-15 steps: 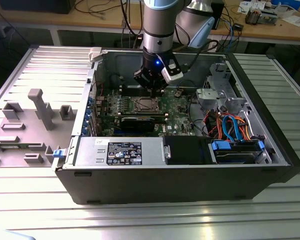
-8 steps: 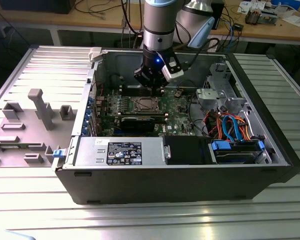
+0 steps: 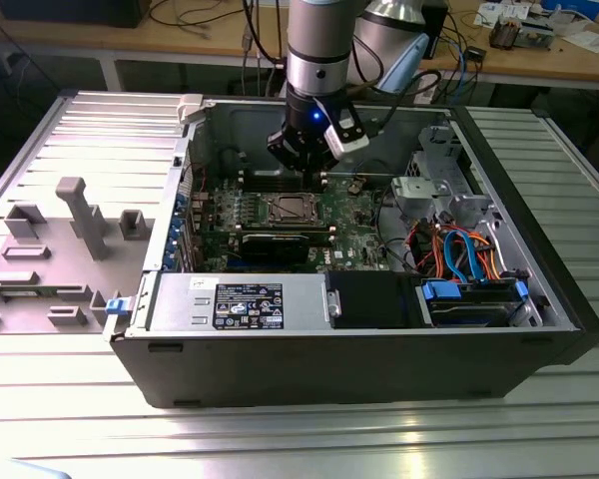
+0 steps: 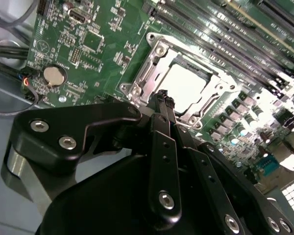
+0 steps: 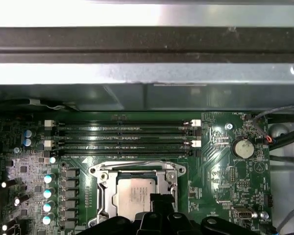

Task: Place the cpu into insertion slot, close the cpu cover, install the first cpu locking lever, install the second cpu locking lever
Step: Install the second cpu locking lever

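Above the green motherboard, the black gripper (image 4: 165, 100) hovers, fingers together and empty. The small silver-topped square cpu (image 4: 186, 87) sits in the metal-rimmed insertion slot (image 4: 149, 66): light, rigid, probably fragile, best gripped by its edges.

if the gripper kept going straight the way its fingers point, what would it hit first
Most likely the cpu cover, the thin silver metal frame closed around the square silver-grey cpu in its socket. In the second wrist view the black gripper points at the frame's near edge, though the gap between them is unclear.
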Available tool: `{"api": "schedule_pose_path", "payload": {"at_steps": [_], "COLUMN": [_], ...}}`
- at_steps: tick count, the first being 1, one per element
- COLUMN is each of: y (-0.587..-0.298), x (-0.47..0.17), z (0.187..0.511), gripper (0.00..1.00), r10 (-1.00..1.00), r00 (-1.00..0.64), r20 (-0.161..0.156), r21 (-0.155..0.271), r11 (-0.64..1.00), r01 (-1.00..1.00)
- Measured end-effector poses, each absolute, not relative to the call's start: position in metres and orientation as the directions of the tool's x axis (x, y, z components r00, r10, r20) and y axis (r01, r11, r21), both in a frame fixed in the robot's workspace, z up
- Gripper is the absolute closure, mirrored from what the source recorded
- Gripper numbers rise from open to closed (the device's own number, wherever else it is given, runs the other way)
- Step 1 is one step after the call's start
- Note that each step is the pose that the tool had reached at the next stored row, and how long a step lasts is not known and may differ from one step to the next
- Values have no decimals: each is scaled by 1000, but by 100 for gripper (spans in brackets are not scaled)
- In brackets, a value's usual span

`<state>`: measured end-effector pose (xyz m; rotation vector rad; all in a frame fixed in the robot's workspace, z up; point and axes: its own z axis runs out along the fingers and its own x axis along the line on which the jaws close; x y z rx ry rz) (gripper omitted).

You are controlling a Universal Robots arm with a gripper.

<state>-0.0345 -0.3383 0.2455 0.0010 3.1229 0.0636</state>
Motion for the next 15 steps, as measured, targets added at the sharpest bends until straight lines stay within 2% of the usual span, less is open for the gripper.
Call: {"api": "schedule_pose_path", "payload": {"at_steps": [15], "y": [-349], "x": [-38], "z": [246], "gripper": [89], "r10": [1], "r00": [-1000], "r20": [-18], "r21": [41], "r11": [999], "r01": [0]}}
